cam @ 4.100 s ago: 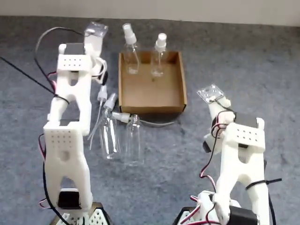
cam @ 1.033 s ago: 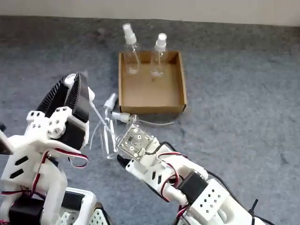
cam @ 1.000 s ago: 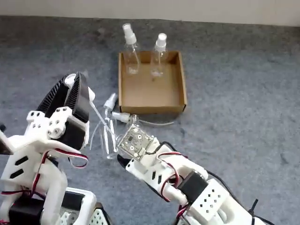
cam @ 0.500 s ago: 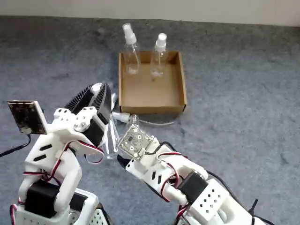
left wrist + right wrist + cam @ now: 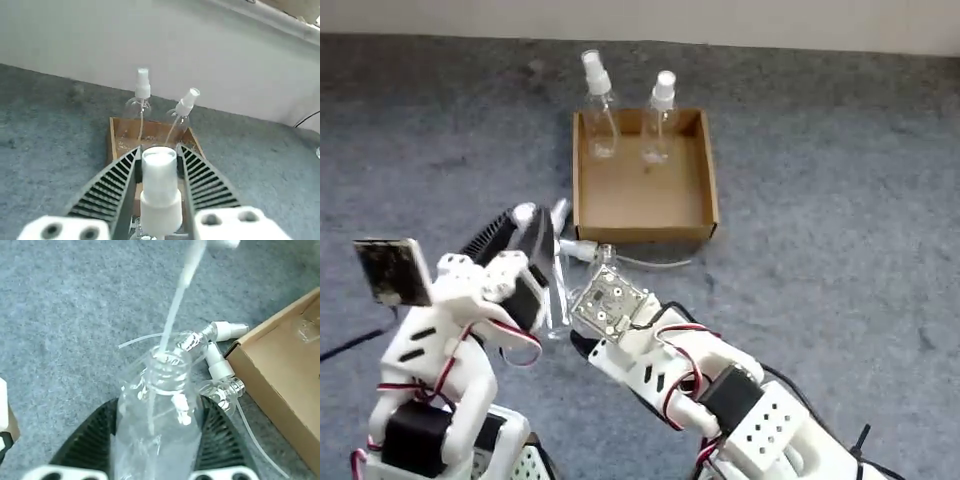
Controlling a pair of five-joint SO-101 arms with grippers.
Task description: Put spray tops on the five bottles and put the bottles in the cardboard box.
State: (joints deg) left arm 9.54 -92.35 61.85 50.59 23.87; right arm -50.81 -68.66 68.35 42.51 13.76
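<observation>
My right gripper point(image 5: 160, 407) is shut on a clear open-necked bottle point(image 5: 157, 430) and holds it upright over the grey carpet. My left gripper point(image 5: 159, 150) is shut on a white spray top point(image 5: 160, 192) above it; the top's thin tube point(image 5: 175, 310) hangs down into the bottle's neck. In the high view the left gripper point(image 5: 535, 228) stands just left of the right arm's wrist board point(image 5: 610, 305). The cardboard box point(image 5: 645, 215) lies beyond, with two capped bottles point(image 5: 600, 110) point(image 5: 660, 120) upright at its far side.
Two loose spray tops point(image 5: 227, 330) point(image 5: 217, 360) and another clear bottle point(image 5: 222, 390) lie on the carpet beside the box's near corner point(image 5: 280, 350). A bottle point(image 5: 558, 300) lies between the two arms. Open carpet stretches to the right of the box.
The right arm has come in and taken a bottle from the carpet. Over the last second the left arm swung right with the spray top, bringing it over the held bottle.
</observation>
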